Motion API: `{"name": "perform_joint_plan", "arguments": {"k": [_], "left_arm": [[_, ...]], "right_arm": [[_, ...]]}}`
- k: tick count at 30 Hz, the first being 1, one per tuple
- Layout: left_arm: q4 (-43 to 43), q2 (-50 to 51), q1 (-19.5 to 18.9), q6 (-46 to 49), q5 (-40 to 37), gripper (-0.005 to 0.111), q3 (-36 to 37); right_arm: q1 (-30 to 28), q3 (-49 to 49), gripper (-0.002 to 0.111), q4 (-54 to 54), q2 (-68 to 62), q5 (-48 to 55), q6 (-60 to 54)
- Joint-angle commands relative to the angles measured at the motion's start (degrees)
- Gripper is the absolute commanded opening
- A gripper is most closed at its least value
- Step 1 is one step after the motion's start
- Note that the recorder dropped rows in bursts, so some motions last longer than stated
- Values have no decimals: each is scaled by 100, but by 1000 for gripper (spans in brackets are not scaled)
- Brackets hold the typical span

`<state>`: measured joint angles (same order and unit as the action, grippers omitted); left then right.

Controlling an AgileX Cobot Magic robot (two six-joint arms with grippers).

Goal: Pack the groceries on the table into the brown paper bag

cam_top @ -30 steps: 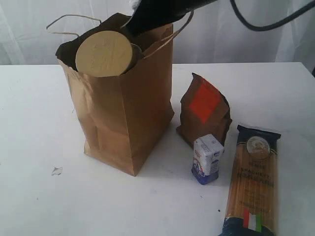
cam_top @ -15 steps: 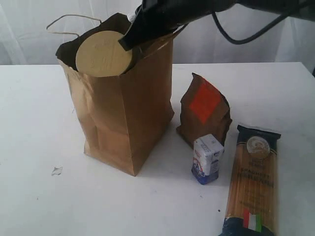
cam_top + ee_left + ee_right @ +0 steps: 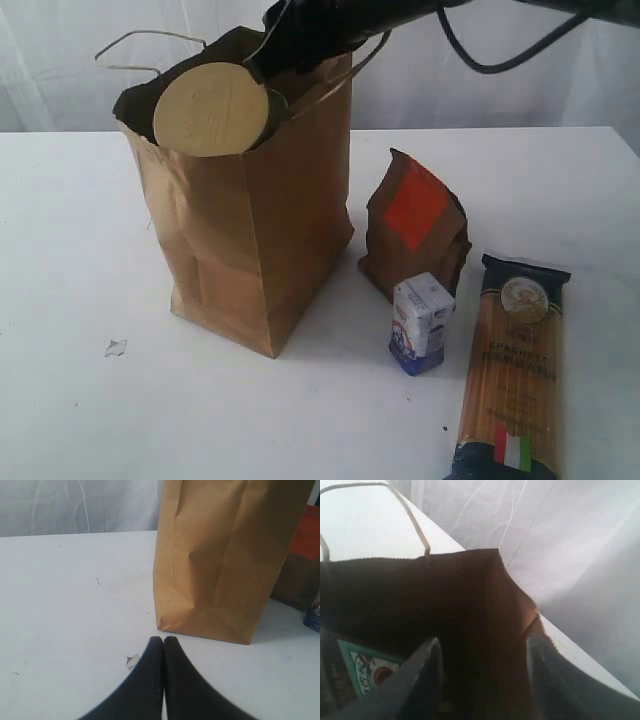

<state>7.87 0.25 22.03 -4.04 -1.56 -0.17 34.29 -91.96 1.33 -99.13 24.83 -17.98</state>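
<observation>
- The right gripper (image 3: 482, 640) has just gone from nearly closed a second ago to jaws standing apart, with only the dark inside of the brown paper bag (image 3: 250, 230) showing between them.
- Its arm (image 3: 330, 25) has shifted a little over the bag mouth during that second, but stays above it.
- This looks like a release: whatever it carried has probably been let go inside the bag. What that item was cannot be told from here.
- Deep in the bag, the right wrist view shows one teal-labelled item (image 3: 365, 667). It is too dark to name.
- The tan-lidded jar (image 3: 210, 108) has not moved. It sits tilted in the bag mouth, with its lid facing outward above the rim.
- The left gripper (image 3: 163, 640) is pressed together and holds nothing. It hangs low over the table (image 3: 70, 250), near the bag's base and just beside a paper scrap (image 3: 132, 661).
- Count, bag: one, upright on the table, with two loop handles (image 3: 150, 45).
- Count, groceries still out on the table, right of the bag: three.
  - One brown pouch (image 3: 415, 225) with an orange-red label stands upright.
  - One small white-blue carton (image 3: 422, 322) stands just in front of the pouch.
  - One spaghetti pack (image 3: 515, 370) lies flat, furthest right.
- Count, groceries showing at or in the bag: the one jar and the one teal-labelled thing. No can or bottle is in view on the table.
- Judged from this, the packing is roughly half done, with three pieces left to load.
</observation>
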Motion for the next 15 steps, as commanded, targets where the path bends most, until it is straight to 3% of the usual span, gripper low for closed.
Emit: {"name": "perform_joint_plan", "arguments": {"k": [1, 15], "left_arm": [[-5, -25, -10, 1, -1, 0, 17], [-5, -25, -10, 1, -1, 0, 17]], "right_arm": [[-50, -86, 50, 1, 224, -7, 59], [-50, -62, 50, 127, 1268, 727, 361]]}}
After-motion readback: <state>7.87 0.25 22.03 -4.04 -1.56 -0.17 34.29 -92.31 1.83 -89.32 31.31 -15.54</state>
